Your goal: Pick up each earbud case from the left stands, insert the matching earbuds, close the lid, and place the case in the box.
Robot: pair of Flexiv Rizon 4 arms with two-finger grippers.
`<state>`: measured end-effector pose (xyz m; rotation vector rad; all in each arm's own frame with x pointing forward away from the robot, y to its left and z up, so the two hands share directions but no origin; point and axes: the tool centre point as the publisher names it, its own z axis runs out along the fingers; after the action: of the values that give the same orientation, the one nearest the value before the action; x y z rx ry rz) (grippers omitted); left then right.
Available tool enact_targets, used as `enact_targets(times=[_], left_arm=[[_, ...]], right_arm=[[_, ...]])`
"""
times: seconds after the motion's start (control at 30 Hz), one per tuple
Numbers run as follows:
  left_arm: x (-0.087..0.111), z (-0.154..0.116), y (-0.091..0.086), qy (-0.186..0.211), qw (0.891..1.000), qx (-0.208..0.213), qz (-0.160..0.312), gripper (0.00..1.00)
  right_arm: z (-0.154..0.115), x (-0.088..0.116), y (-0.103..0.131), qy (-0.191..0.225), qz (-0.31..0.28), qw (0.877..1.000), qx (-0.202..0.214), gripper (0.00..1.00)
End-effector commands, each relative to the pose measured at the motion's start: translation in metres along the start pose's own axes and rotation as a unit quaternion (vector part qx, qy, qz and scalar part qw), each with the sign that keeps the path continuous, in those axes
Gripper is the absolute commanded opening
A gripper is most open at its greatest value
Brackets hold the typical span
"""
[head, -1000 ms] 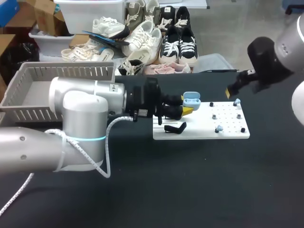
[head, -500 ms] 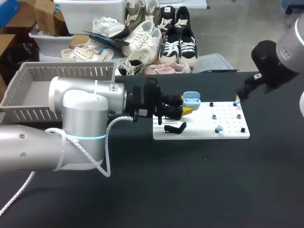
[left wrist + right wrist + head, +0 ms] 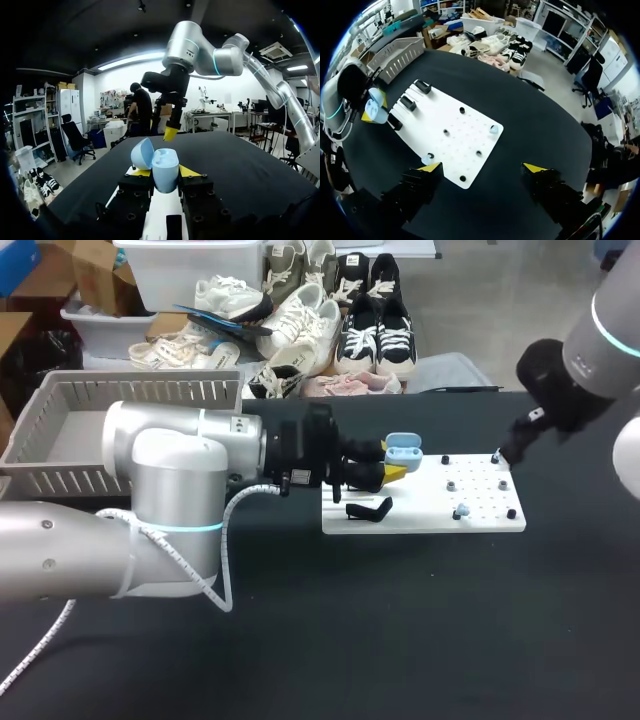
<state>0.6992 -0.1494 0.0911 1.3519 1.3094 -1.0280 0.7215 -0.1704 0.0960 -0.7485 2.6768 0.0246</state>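
Alt text: the left gripper (image 3: pixel 165 174) pinches a pale blue earbud case (image 3: pixel 166 165) between its two yellow tips, one tip on each side. The lid (image 3: pixel 142 153) is swung open and stands up beside the case body. The case is therefore off its stand and ready to be filled. The inside of the case faces the head and left wrist views, and both its earbud hollows look empty.

Just ahead of those fingers lies a white board (image 3: pixel 435 120) on the black table (image 3: pixel 400 620). On the board edge nearest the case are dark stands (image 3: pixel 408 103). None of them carries another case.

Farther out, the right gripper (image 3: pixel 483 167) hangs over the board with its fingers spread wide and nothing between them. One pale blue earbud (image 3: pixel 493 129) sits ahead of the open fingers, near a board corner. A second earbud (image 3: pixel 426 159) sits just beside one yellow tip.

By the look of it, fetching both earbuds, seating them, shutting the lid and boxing the case all remain to be done.

Farthest from the left fingers, behind that arm, is the grey slatted box (image 3: pixel 150 390). The arm covers part of its floor.
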Motion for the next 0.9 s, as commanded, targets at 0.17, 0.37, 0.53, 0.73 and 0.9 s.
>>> enact_targets(times=[0.17,0.37,0.53,0.73,0.9], left_arm=[[0.001,0.000,-0.001,-0.002,1.000,-0.001,0.001,0.00],[0.001,0.000,-0.001,-0.002,1.000,-0.001,0.001,0.00],[0.001,0.000,-0.001,-0.002,1.000,-0.001,0.001,0.00],[0.001,0.000,-0.001,-0.002,1.000,-0.001,0.001,0.00],[0.001,0.000,-0.001,-0.002,1.000,-0.001,0.001,0.00]], right_arm=[[0.032,-0.015,-0.005,0.007,-0.013,1.000,0.004,1.00],[0.047,-0.025,-0.013,0.023,-0.037,0.999,0.002,1.00],[0.056,-0.031,-0.017,0.035,-0.047,0.998,0.000,1.00],[0.065,-0.040,-0.022,0.050,-0.055,0.997,0.002,1.00],[0.070,-0.043,-0.025,0.054,-0.053,0.997,-0.001,1.00]])
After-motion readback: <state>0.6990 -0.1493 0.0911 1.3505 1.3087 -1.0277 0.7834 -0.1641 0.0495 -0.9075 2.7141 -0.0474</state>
